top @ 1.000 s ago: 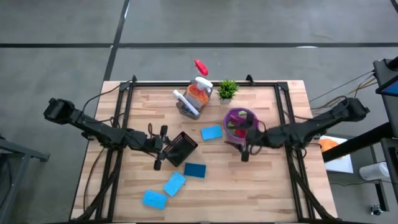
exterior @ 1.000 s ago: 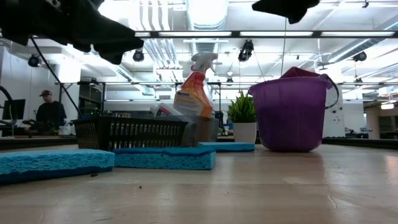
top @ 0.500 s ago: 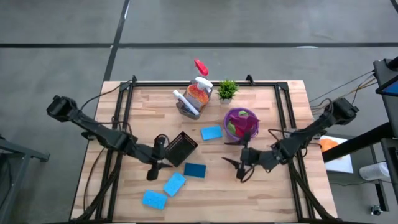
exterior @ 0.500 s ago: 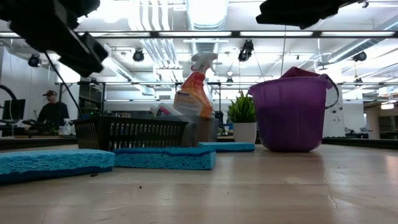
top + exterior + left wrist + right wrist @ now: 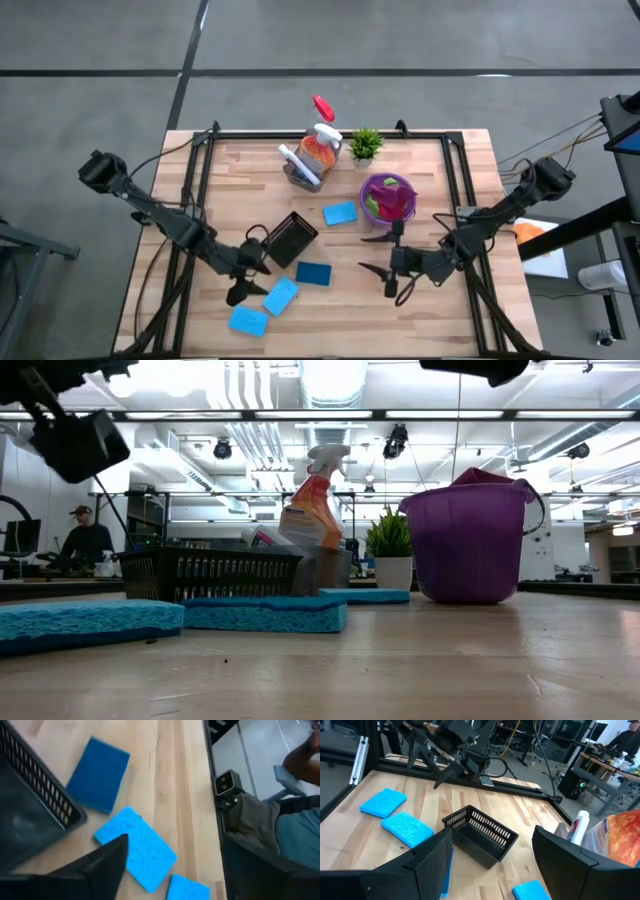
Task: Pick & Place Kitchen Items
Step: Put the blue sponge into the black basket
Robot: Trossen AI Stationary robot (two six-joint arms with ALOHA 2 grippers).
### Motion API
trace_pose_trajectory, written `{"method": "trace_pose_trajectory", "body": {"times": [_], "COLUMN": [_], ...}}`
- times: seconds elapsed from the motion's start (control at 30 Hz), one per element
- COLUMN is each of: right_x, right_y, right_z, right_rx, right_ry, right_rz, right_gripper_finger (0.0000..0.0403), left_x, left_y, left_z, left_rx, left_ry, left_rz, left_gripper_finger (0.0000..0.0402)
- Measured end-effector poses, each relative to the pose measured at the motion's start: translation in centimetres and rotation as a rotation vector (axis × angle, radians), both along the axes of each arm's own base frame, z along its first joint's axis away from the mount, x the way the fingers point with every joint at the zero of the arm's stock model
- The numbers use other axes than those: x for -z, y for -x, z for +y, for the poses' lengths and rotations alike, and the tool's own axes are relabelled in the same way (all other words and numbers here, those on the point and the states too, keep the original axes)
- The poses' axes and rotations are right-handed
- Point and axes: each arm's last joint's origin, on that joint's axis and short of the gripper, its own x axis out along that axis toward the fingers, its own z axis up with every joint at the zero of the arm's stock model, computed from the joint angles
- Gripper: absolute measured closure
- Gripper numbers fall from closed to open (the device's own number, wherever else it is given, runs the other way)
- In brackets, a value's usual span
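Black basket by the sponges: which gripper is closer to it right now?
Left. The left gripper hangs just off the black basket, above the light blue sponge. The right gripper is well away, across the dark blue sponge.

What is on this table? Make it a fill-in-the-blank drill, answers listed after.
The table carries ____ blue sponges.
A purple ____ holds the cloths.
Beside the spray bottle stands a small potted ____.
Missing words: four; bucket; plant.
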Motion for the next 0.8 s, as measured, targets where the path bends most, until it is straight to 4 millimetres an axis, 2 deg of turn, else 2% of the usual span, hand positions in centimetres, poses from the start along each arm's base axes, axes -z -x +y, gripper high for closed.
{"method": "trace_pose_trajectory", "body": {"times": [0.13, 0.2, 0.37, 0.53, 0.8], "right_x": [-0.1, -0.1, -0.1, -0.1, -0.1], "right_y": [0.3, 0.3, 0.4, 0.4, 0.4], "right_z": [0.2, 0.3, 0.4, 0.4, 0.4], "right_rx": [0.005, 0.005, 0.009, 0.009, 0.007], "right_ry": [0.005, 0.006, 0.012, 0.014, 0.020], "right_rz": [-0.003, -0.005, -0.006, -0.006, -0.004], "right_gripper_finger": [0.0131, 0.0131, 0.0131, 0.0130, 0.0131], "left_x": [1.0, 1.8, 3.3, 4.1, 5.5], "left_y": [-0.2, -0.5, -1.7, -2.8, -3.5], "left_z": [-0.7, -1.1, -2.0, -2.8, -3.4], "left_rx": [-0.040, -0.061, -0.098, -0.113, -0.146], "left_ry": [0.040, 0.051, 0.042, 0.024, -0.013], "left_rz": [0.068, 0.106, 0.189, 0.232, 0.345], "left_gripper_finger": [0.0016, 0.0007, 0.0040, 0.0067, 0.0082]}}
